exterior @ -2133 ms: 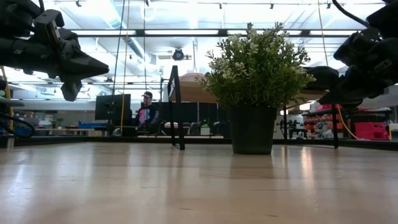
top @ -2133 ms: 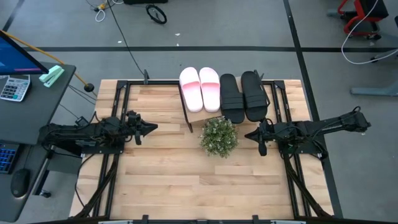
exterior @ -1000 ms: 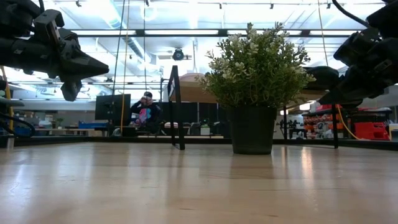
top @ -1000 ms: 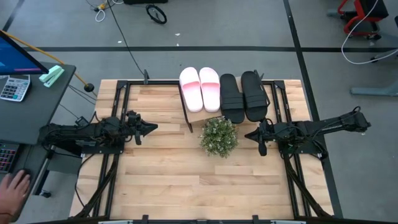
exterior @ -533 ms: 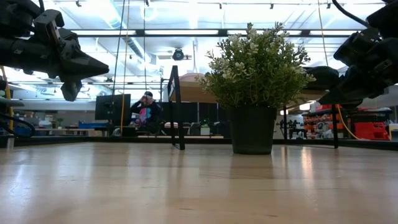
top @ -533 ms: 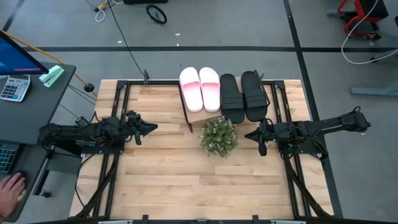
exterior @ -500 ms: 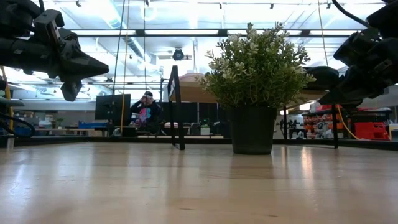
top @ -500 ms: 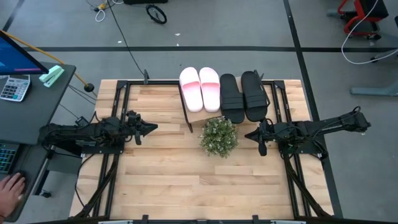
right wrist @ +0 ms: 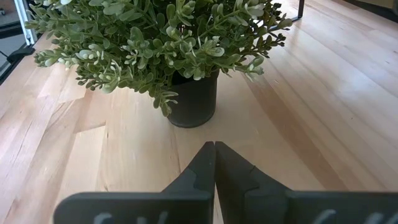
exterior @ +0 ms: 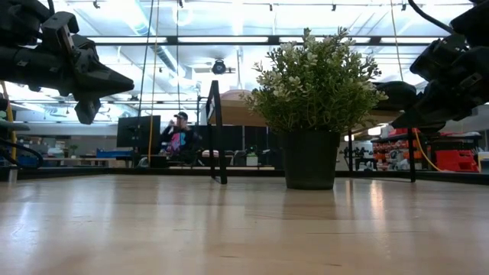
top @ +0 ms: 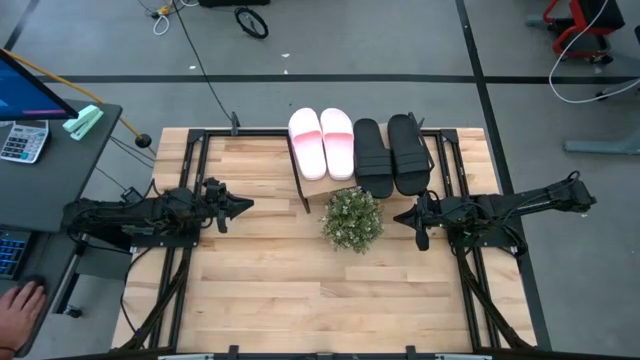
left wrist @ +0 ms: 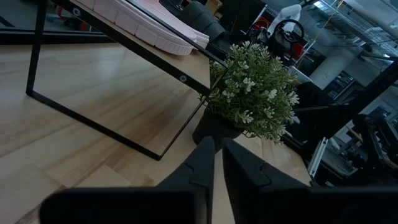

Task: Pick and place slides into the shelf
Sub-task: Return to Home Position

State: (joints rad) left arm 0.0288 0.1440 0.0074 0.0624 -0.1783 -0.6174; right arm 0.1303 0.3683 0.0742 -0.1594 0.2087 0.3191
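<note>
Firstly, beyond the table's left edge: a person's hand (top: 20, 305), partly cut off by the picture's border, beside a dark desk (top: 60, 170).

Left gripper (top: 247, 205): held above the left part of the slatted wood table (top: 270, 290), clear of the boards, pointing toward the middle. Its fingers (left wrist: 202, 165) are drawn together to a hairline gap, with nothing between them.

Shelf (top: 322, 185): at the far middle of the table. Pale wood top board on a thin black metal frame; most of the board is hidden under footwear.

Pink slides (top: 322, 143): one pair, side by side on the shelf's left part. Smooth moulded material, broad straps.

Plant (top: 352, 220): small-leaved green sprigs in a round dark pot, on the table just in front of the shelf, between the two grippers.

Black slides (top: 390, 155): one pair, matt, side by side on the shelf's right part, close beside the pink pair.

Right gripper (top: 402, 215): above the table's right part, pointing at the plant, fingers pressed together, empty.
</note>
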